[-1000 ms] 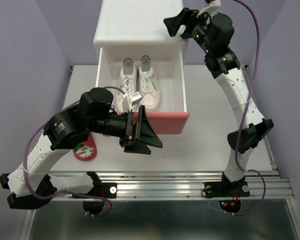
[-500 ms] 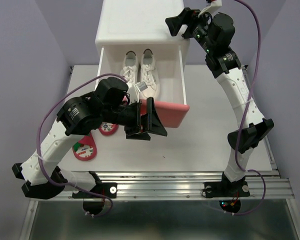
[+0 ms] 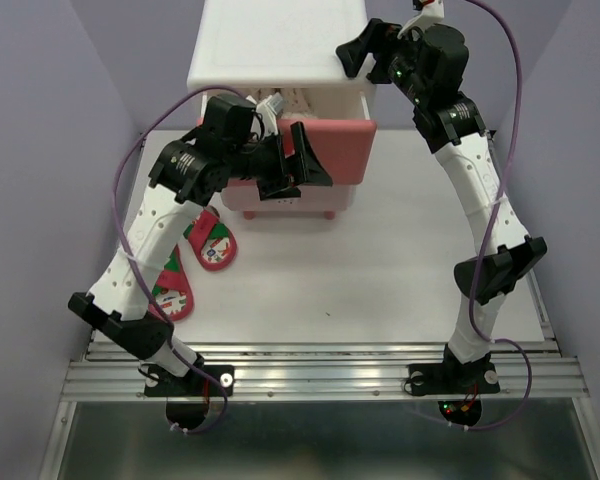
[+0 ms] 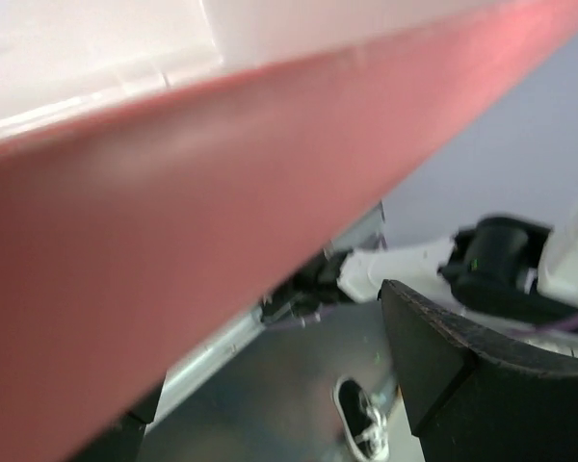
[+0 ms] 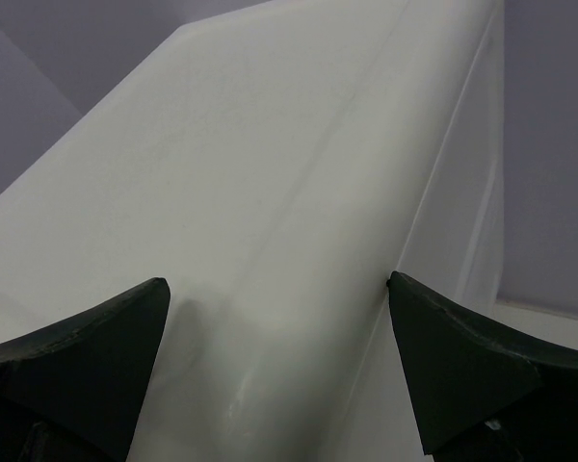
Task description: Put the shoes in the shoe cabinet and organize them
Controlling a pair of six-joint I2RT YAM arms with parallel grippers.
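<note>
- From the overhead camera I see the shoe cabinet (image 3: 280, 40) at the far side of the table (image 3: 410, 270). Its upper drawer front (image 3: 335, 150) is almost pushed in. Only a thin slot shows behind it, and I can make out part of the white sneakers inside.
- The left gripper (image 3: 292, 172) is at the cabinet's near face, close up against that drawer front. Its jaws are spread wide with nothing between them.
- The right gripper (image 3: 363, 48) hangs at the cabinet's top right corner, jaws also wide apart and gripping nothing.
- The red sandals (image 3: 212, 240) lie on the table in front of the cabinet, to its left. One is near the cabinet's left foot. The other (image 3: 170, 292) is farther out from the cabinet, apart from the first.
- On the left wrist camera the drawer front fills the upper left, blurred and very near. One finger (image 4: 482, 375) shows low on the right, and the claw is empty.
- On the right wrist camera the cabinet's white top and right edge run between the two fingers (image 5: 77, 356). One is over the top and the other (image 5: 462, 375) is off the right side. I cannot tell whether either touches.
</note>
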